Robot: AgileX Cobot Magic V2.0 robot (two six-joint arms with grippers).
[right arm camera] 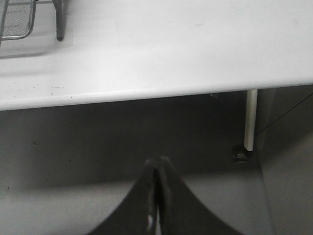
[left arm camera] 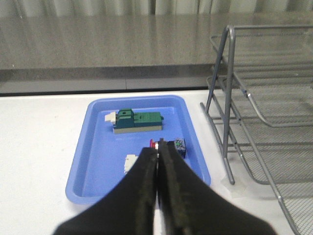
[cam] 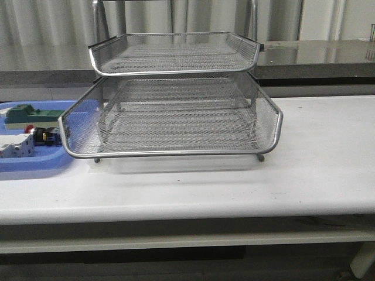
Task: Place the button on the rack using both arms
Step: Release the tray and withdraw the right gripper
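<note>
The button [left arm camera: 171, 145] lies on its side in the blue tray [left arm camera: 98, 156], red head to one side, blue-green block to the other; the front view shows the button [cam: 43, 135] at the far left, half behind the rack's rim. The silver wire rack [cam: 176, 111] stands mid-table, and the left wrist view catches the rack [left arm camera: 254, 112] beside the tray. My left gripper [left arm camera: 158, 152] hangs shut and empty above the tray, its tips well away from the button. My right gripper [right arm camera: 157, 161] is shut and empty, above and in front of the table edge [right arm camera: 146, 93]. Neither arm shows in the front view.
A green block component [left arm camera: 137, 120] and a white component [left arm camera: 129, 163] share the blue tray. A rack foot [right arm camera: 59, 27] stands on the white table. Below the table edge are a white table leg [right arm camera: 250, 120] and grey floor. A grey counter [cam: 316, 55] runs behind.
</note>
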